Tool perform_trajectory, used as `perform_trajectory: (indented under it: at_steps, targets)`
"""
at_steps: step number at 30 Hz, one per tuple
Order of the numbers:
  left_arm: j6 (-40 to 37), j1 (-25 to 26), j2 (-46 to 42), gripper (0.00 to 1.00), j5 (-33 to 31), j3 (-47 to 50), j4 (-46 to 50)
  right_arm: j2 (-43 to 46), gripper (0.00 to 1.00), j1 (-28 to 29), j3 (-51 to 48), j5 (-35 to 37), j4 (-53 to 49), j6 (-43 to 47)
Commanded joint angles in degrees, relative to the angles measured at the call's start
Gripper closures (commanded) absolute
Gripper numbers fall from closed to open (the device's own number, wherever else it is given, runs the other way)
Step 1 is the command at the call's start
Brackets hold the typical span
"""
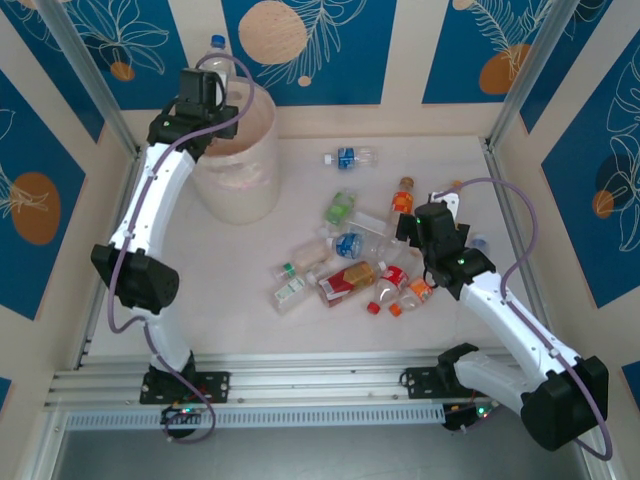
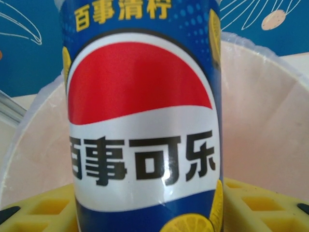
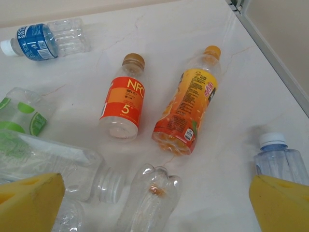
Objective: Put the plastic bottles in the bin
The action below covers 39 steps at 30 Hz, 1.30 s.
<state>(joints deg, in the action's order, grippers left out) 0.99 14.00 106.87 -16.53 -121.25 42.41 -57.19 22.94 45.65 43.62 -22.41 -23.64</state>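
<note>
Nearest me, the loose bottles point(image 1: 350, 265) lie in a heap on the table point(image 1: 250, 330), well apart from the bin, with one blue-labelled bottle point(image 1: 348, 156) off by itself further back. My right claw point(image 1: 420, 228) hangs above the heap's right edge with its yellow pads point(image 3: 29, 198) spread wide and nothing between them. Below it I see an orange NFC bottle point(image 3: 123, 104) and an orange juice bottle point(image 3: 188, 111) lying side by side. Further out, my left claw point(image 1: 210, 90) is clamped on the Pepsi bottle point(image 2: 145, 121), held upright, cap up, over the bin point(image 1: 240, 180). From above it looks nearer the back-left rim than the middle, so I'd ease it toward the centre, dip the base below the rim, then part the jaws fully and lift straight up so the pads don't drag the label
</note>
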Motion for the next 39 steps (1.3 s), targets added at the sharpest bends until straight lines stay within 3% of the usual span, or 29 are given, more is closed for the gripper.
perform_trajectory:
  at_steps: [1,7,19,27,39]
  targets:
    - [0.66,-1.3,0.49,0.44,1.85,3.53,-3.85,2.72,0.01,0.53,1.75,1.9,-1.29,-1.32]
    - [1.94,-2.8,-0.83,0.44,2.94,10.34,-7.56,4.0,0.01,0.62,1.8,2.94,-2.62,-0.96]
    - [1.57,-3.33,0.39,0.44,4.14,13.76,-8.09,4.11,0.01,0.62,2.11,3.45,-3.71,-0.79]
    - [0.43,-3.54,3.53,0.43,5.37,11.65,-6.19,5.05,0.01,0.59,2.19,3.66,-4.13,-1.23]
    - [-0.77,-4.22,12.95,0.4,6.54,-0.72,4.82,5.33,0.01,0.7,1.99,4.25,-4.29,-0.8]
